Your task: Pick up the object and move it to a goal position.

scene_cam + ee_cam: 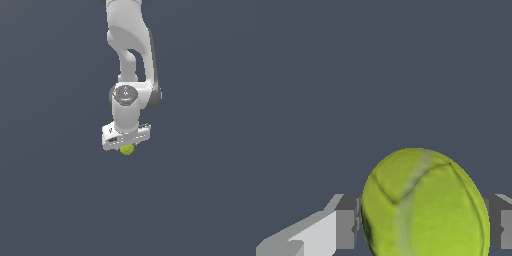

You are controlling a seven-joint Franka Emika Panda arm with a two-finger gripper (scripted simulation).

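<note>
Ball between my fingers, goal not in sight.

In the wrist view, reading left to right, one of my fingers (346,222) sits against one flank of the yellow-green ball (423,205) and its partner presses close at the opposite flank, so I judge that I am closed on the ball and holding it. The ball lies directly between the pads, centred rather than off to either side; being round, it has no long axis to line up with. In the exterior view the ball (127,149) peeks out just under my gripper (126,145), which points straight down from the arm above. No counter edge or goal marker shows against the plain dark-grey background, so I cannot tell which way the carry must go.
</note>
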